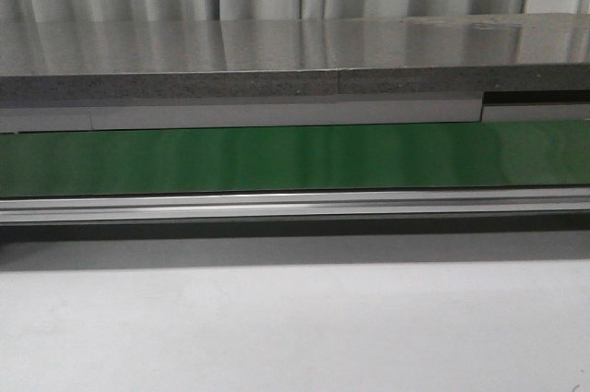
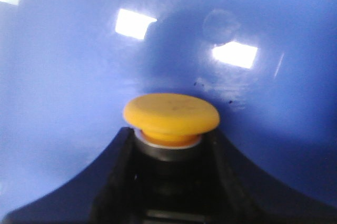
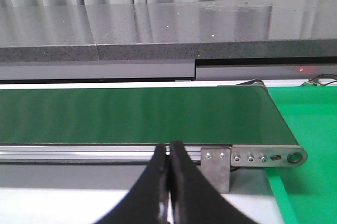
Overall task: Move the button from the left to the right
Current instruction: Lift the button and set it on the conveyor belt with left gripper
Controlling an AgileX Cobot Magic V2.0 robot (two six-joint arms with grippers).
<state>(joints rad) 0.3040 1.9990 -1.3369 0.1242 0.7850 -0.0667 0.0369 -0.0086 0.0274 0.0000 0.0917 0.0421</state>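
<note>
Between the two black fingers [image 2: 113, 182] of the left gripper [image 2: 168, 192], as the left wrist view shows it, sits the button [image 2: 171, 116]: its yellow-orange cap is fully visible, with a pale collar beneath it and the black body sunk into the dark gap between the fingers. The fingers stand close on either side of the body and appear to pinch it, so the button is judged to be gripped. Behind the button, a glossy blue surface [image 2: 63, 76] fills the whole view and carries bright reflections; whether the button rests on this surface or is lifted off it cannot be told, since the underside of the body is hidden. The right gripper [image 3: 169, 192] has its fingers pressed together with nothing between them, and it points toward a green belt [image 3: 137, 113] with an aluminium rail [image 3: 105, 153] along its near edge and a bright green mat [image 3: 310, 129] beyond the belt's end. The front view shows the belt, a grey counter [image 1: 277, 46] behind it and a pale table [image 1: 277, 327] in front, but neither arm and not the button, so the button's position along the left-to-right path cannot be fixed from that view. Judged status: the grasp is made on the left side; the carry to the right, the set-down and the release all remain to be done
</note>
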